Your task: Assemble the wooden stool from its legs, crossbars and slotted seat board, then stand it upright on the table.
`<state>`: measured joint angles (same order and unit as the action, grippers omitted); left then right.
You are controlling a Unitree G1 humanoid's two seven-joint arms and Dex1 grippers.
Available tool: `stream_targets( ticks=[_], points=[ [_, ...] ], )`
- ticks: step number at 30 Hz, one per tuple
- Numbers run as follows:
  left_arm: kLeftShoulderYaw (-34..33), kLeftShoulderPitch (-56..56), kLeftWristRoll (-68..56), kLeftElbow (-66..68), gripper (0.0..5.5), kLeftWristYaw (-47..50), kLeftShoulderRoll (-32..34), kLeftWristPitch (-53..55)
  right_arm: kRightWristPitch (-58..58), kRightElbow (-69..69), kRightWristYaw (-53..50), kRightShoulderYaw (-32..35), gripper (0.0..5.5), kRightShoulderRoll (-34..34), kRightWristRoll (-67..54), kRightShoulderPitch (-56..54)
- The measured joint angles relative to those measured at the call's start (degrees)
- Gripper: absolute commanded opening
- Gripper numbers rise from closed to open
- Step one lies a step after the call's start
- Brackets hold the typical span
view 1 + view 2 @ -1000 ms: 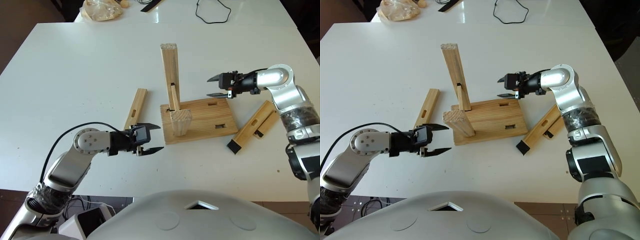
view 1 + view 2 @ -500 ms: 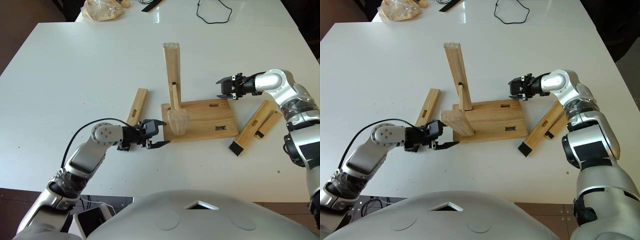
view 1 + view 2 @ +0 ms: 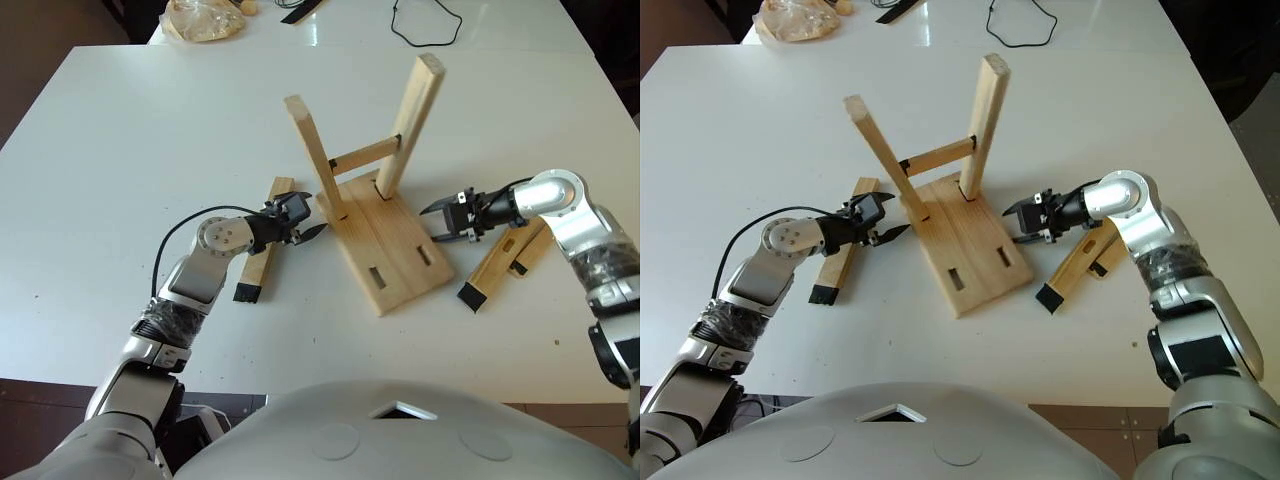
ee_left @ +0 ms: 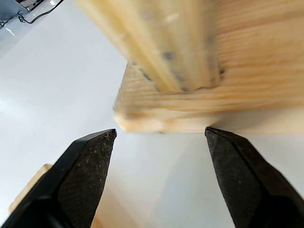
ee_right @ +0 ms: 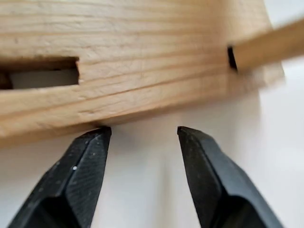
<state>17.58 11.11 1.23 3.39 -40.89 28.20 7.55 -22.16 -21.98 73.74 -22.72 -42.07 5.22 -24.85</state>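
My left gripper (image 3: 312,216) is spread, empty, beside the left edge of the seat board (image 3: 398,255); my right gripper (image 3: 432,224) is spread, empty, beside its right edge.

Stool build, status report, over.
Both pincers open: left pincer at seat board corner, right pincer at its edge. Two legs and crossbar fitted upright. One loose leg left, more parts right, none blocking.

eyes: overhead, down on table (image 3: 120,150) | wrists: close, facing seat board (image 4: 190,116) edges
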Motion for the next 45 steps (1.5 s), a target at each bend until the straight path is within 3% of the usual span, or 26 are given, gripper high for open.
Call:
stream_targets(
  ticks=[17, 24, 31, 37, 41, 45],
  points=[
    [-2.65, -2.72, 0.3, -4.54, 3.46, 1.04, -1.32, 2.53, 13.34, 12.49, -3.91, 2.13, 2.59, 0.8, -0.75, 6.78],
    [-3.21, -0.68, 2.48, -4.51, 3.46, 2.98, -1.1, 2.09, 16.18, 13.4, -10.61, 3.95, 2.59, 2.79, 0.95, 7.83],
    [-5.4, -5.77, 2.04, -9.59, 3.46, 2.49, 1.16, 0.72, 20.1, 20.41, -14.1, 13.08, 2.59, -0.75, -3.43, 13.23],
    [-8.9, -9.99, 2.03, -13.01, 3.46, 4.65, 1.82, 1.91, 39.55, 34.35, -13.37, 28.07, 2.59, -5.07, -19.11, 27.07],
    [-10.08, -16.7, 2.08, -17.43, 3.46, 8.25, 0.41, 3.24, 53.25, 35.28, -10.09, 39.49, 2.59, -9.32, -29.06, 34.16],
    [-9.94, -19.48, 2.11, -19.46, 3.46, 9.9, -0.85, 4.36, 57.1, 31.23, -6.8, 42.53, 2.59, -12.83, -30.4, 38.21]
  ],
)
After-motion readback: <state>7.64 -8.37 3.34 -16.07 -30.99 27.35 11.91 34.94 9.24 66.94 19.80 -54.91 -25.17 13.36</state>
